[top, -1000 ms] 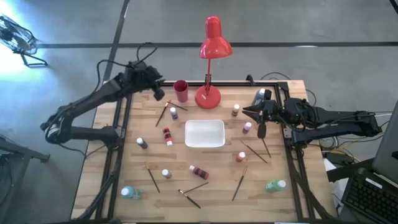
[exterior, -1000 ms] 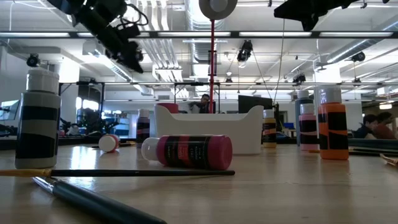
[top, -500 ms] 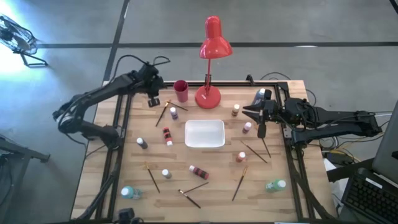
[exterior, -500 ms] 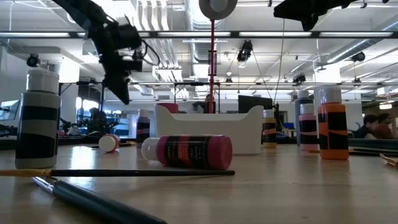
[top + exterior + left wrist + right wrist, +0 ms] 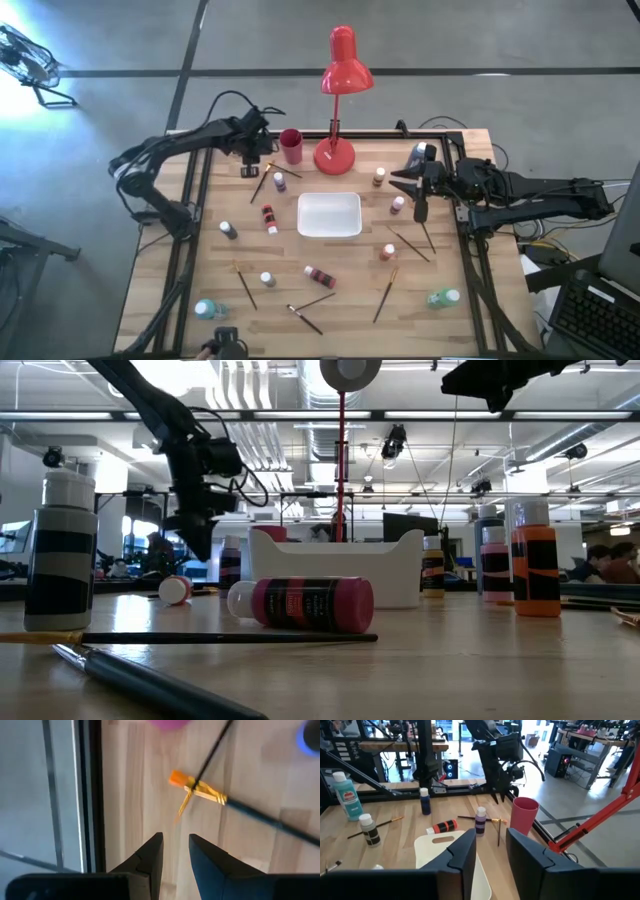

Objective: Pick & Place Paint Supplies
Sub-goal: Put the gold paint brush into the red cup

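The left end effector (image 5: 250, 163) has dropped toward the desk (image 5: 440, 325) beside the red cup (image 5: 291, 146), fingers narrowly parted, empty, above a thin brush (image 5: 235, 805) with an orange tip. Both wrist views show that tip. Small pale-capped bottles (image 5: 320, 275) lie scattered. The right end effector (image 5: 419, 203) hovers slightly open, empty.

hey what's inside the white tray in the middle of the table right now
Nothing shows inside the white tray: from above its floor is bare. The low view sees only its outer wall, so that view cannot confirm it.
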Action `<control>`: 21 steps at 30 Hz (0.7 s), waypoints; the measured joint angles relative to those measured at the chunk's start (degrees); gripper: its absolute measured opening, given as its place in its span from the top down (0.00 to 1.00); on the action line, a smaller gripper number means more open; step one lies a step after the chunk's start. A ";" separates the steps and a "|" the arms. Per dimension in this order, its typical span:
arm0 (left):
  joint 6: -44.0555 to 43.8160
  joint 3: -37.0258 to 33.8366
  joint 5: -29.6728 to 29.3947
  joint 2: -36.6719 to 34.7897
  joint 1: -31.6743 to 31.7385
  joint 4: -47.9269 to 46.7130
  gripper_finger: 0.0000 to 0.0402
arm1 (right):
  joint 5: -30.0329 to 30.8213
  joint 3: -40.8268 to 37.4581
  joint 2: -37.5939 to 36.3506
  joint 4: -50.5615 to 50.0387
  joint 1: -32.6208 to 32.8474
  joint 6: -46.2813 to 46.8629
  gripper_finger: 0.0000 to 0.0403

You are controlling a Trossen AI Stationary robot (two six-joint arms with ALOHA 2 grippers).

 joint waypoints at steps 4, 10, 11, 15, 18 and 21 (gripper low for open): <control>-0.75 0.00 2.47 1.10 0.37 2.91 0.75 | 0.00 0.00 0.02 -0.73 0.00 0.26 0.79; -4.45 0.33 4.04 1.18 2.79 3.76 0.75 | 0.02 0.00 0.07 -2.03 0.00 0.76 0.82; -5.08 0.45 5.32 1.11 3.51 3.77 0.75 | 0.02 0.00 0.07 -2.03 0.00 0.79 0.82; -7.56 0.57 11.99 1.00 6.69 3.58 0.75 | 0.02 0.00 0.07 -2.01 0.00 0.92 0.82; -8.53 0.57 15.07 1.50 8.35 3.20 0.75 | 0.02 0.00 0.07 -1.99 0.01 1.50 0.80; -6.69 0.57 15.32 2.53 8.62 2.57 0.75 | 0.02 0.00 0.07 -1.99 0.02 1.51 0.77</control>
